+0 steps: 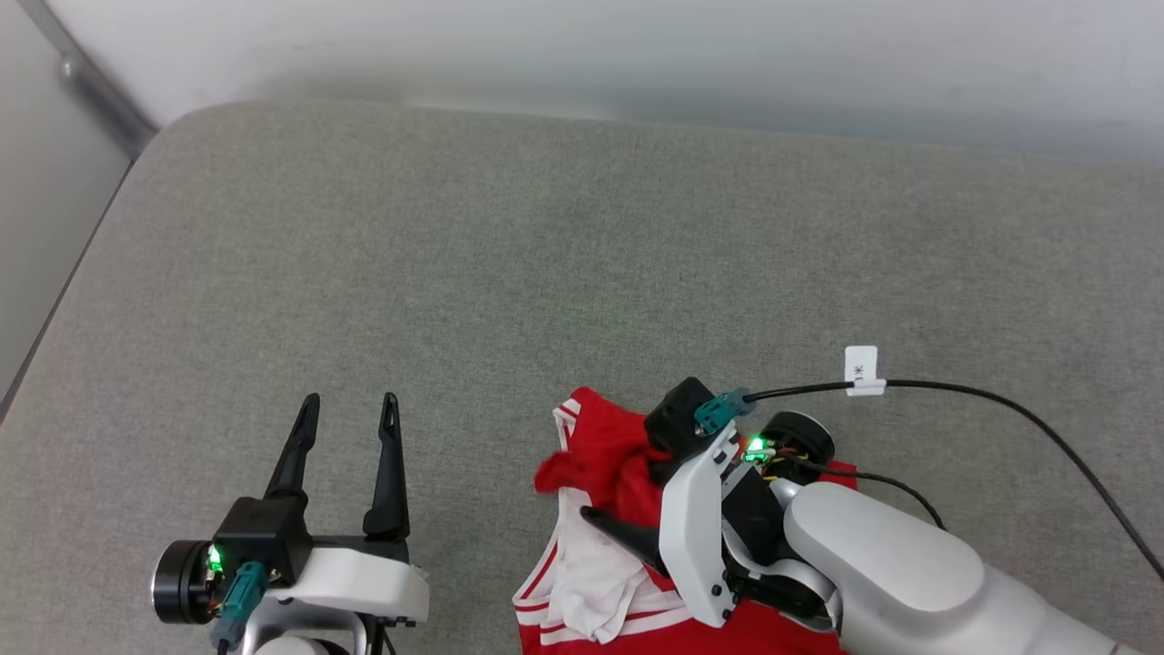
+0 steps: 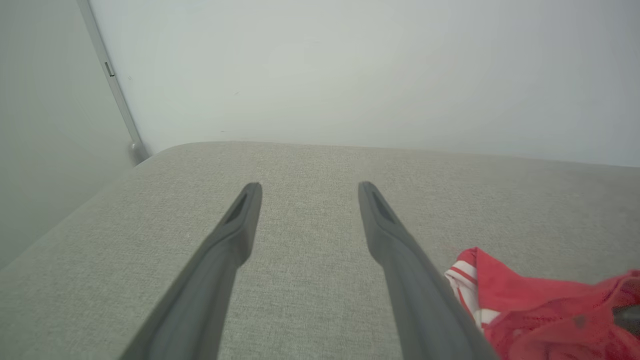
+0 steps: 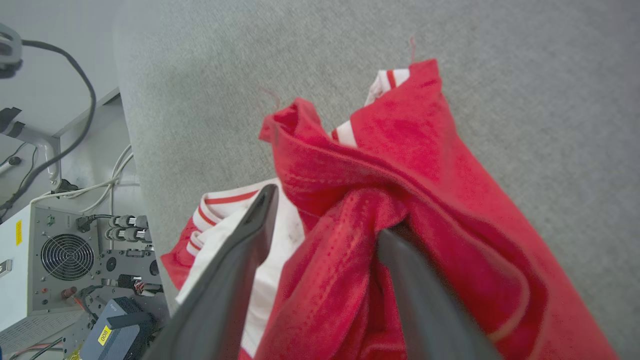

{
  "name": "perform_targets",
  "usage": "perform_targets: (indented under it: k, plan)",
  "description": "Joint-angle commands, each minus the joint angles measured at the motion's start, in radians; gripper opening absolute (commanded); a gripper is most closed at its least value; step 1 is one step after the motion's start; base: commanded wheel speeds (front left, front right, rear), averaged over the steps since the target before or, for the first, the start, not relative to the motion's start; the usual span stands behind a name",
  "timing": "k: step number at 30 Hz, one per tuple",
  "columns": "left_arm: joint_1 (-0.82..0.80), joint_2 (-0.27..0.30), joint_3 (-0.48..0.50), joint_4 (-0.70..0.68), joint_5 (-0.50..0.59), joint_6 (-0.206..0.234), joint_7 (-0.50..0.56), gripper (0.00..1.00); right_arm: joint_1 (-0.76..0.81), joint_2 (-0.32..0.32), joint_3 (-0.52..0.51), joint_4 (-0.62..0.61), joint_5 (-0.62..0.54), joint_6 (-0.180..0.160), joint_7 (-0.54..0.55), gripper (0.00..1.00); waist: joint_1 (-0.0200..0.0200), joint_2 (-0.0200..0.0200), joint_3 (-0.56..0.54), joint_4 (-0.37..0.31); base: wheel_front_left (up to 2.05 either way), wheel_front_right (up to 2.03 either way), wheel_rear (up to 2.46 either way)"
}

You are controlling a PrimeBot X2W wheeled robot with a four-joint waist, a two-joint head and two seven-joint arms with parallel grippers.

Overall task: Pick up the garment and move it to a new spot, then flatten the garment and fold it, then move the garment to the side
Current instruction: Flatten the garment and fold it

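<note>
Grey fabric-covered counter (image 1: 436, 255), pale wall (image 1: 637, 45) behind it. We see the garment (image 1: 611, 459) heaped in a crumpled pile at the near edge. It sits directly under the right end effector (image 3: 327, 217) and off to the right of the left end effector (image 1: 350, 405), near it but not touching.

Right end effector: fingers stand well apart, pointing into the pile. A twisted ridge of red cloth sits between them and drapes over one finger (image 3: 420, 300). We see no pinch on it, so we read it as spread and gripping nothing.

Left end effector: fingers spread wide, empty, hovering over bare counter, tips toward the wall.

Handling, our judgement: soft, light, floppy cloth. It will sag and fold on itself wherever it hangs, gives nothing stiff to push against, and may drag on the rough counter fabric. Not fragile. Loose threads at the hem could catch a fingertip.

Best holds, we think, are the striped trim (image 1: 566, 417) beyond the right fingertips, or the white sleeve (image 1: 591, 573) on the side toward the left end effector. Edges there look thicker and less likely to slip. Take one layer only, else flattening gets harder. Flattening and folding not yet done.
</note>
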Motion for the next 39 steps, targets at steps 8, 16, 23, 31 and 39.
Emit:
perform_targets:
  k: [8, 16, 23, 31, 39]
  plan:
    - [0.043, -0.001, 0.030, 0.003, 0.023, -0.019, -0.002, 1.00, -0.001, -0.146, -0.080, -0.209, 0.012, 0.000, -0.144, 1.00, -0.0001, 0.0000, -0.072, -0.043, 0.00, 0.00, 0.00]
    - [0.074, -0.001, 0.046, 0.001, 0.034, -0.028, -0.002, 1.00, 0.139, -0.201, -0.423, -0.219, -0.140, 0.000, -0.361, 1.00, -0.0001, 0.0000, -0.112, -0.081, 0.00, 0.00, 0.00]
    - [0.103, -0.001, 0.058, -0.002, 0.040, -0.029, -0.002, 1.00, 0.347, -0.104, -0.757, -0.183, -0.352, 0.000, -0.509, 1.00, -0.0001, 0.0000, -0.145, -0.103, 0.00, 0.00, 0.00]
    - [0.130, -0.001, 0.070, -0.001, 0.054, -0.030, -0.002, 1.00, 0.573, 0.039, -1.040, -0.295, -0.552, 0.000, -0.541, 1.00, -0.0001, 0.0000, -0.167, -0.117, 0.00, 0.00, 0.00]
    - [0.142, -0.001, 0.080, -0.003, 0.067, -0.034, -0.002, 1.00, 0.755, 0.153, -1.158, -0.431, -0.642, 0.000, -0.540, 1.00, -0.0001, 0.0000, -0.177, -0.121, 0.00, 0.00, 0.00]
